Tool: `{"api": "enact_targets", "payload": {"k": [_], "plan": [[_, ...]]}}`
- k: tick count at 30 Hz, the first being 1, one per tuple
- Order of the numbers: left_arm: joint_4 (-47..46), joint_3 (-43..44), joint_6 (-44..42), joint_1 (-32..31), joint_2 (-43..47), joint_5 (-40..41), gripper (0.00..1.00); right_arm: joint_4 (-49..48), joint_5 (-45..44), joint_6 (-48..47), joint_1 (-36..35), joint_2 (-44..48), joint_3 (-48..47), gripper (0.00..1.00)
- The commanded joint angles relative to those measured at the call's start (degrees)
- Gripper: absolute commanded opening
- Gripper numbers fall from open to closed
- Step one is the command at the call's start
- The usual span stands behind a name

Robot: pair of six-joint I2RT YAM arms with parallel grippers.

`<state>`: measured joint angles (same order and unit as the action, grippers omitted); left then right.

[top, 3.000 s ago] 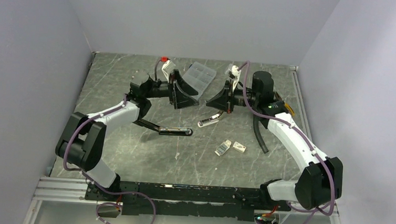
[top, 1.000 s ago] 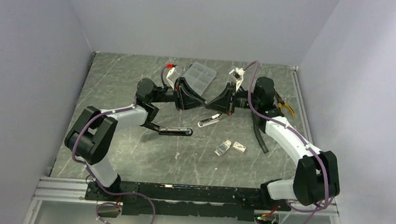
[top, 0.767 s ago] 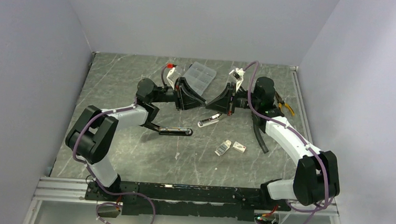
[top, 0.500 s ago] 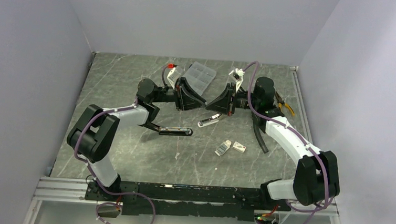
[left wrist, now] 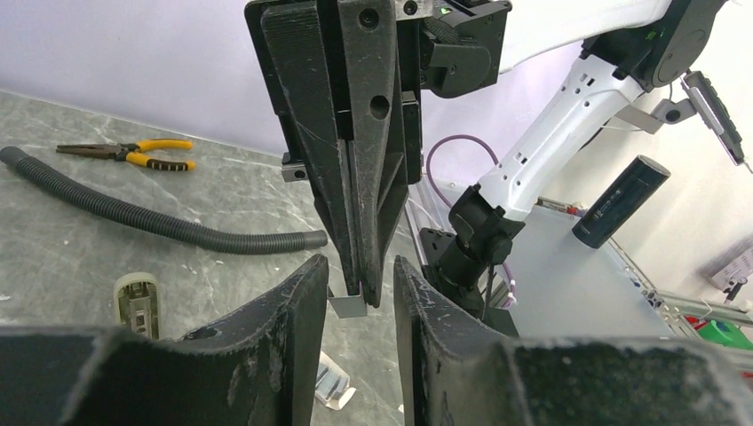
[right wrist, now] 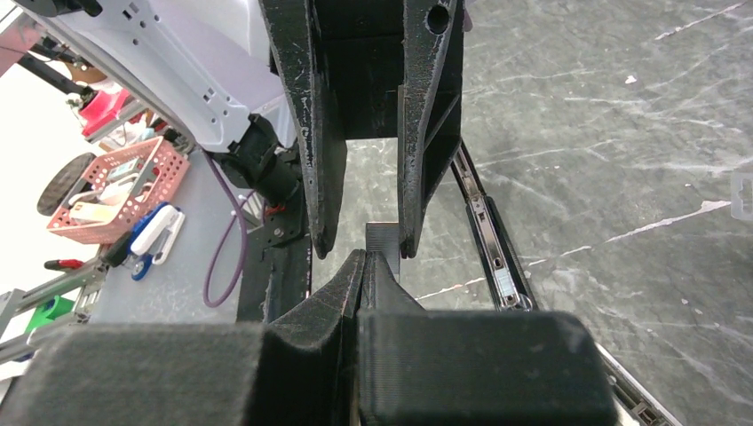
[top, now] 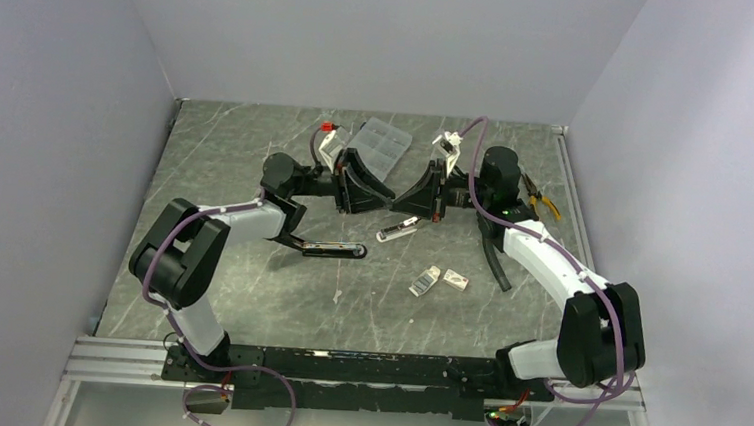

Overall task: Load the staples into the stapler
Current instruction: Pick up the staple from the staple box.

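Silvery staple strip (left wrist: 348, 306): is sticking out from the tips of the right gripper (left wrist: 353, 288), up in the air over the middle of the table and well apart from the stapler.
Right gripper: is pinching that strip, fingers pressed tight together.
Left gripper (right wrist: 364, 251): is standing with its fingers parted on either side of the right gripper's tips. It is gripping nothing that I can make out, and I cannot tell whether a finger is touching the strip.
Stapler (top: 335, 249): is lying swung open and flat on the table, on the left arm's side. Its channel is showing no staples, as far as I can see.
Cardboard box (top: 428, 280): is lying in two white parts side by side, to the right of the stapler. I cannot tell sleeve from tray.
Done, I am judging: box opened, stapler opened, one strip lifted.
Left: bringing the strip down into the channel and closing the stapler.
Table (top: 228, 142): dark grey, stone-look, pale-veined. It is also carrying a clear compartment case (top: 383, 145), yellow-handled pliers (top: 540, 196) and a black ribbed hose (top: 495, 261).
Room: pale lilac-grey walls (top: 386, 33) are closing in on three sides.
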<state>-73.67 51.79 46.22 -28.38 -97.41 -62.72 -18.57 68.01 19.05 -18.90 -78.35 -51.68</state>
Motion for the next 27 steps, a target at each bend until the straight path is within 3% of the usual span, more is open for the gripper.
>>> {"api": "enact_targets", "payload": {"k": [1,5,9,20,27], "plan": [[-3.5,1.2,0.5,-0.3,0.1,-0.4,0.41,-3.2,0.7,-0.4,0.0,0.3,0.3,0.00],[-2.7,-0.3,-0.9,-0.2,1.4,1.3,0.57,-3.0,1.1,-0.9,0.0,1.2,0.7,0.00],[-2.5,-0.8,-0.9,-0.2,1.9,1.8,0.62,-3.9,1.7,-0.7,0.2,2.0,0.9,0.00],[-0.4,-2.6,-2.6,0.0,3.1,4.8,0.59,-3.2,0.8,-1.4,1.2,3.7,1.2,0.00],[-1.2,-1.7,-1.2,-0.1,2.4,4.6,0.49,-2.6,0.4,-1.7,1.3,2.8,1.0,0.00]]}}
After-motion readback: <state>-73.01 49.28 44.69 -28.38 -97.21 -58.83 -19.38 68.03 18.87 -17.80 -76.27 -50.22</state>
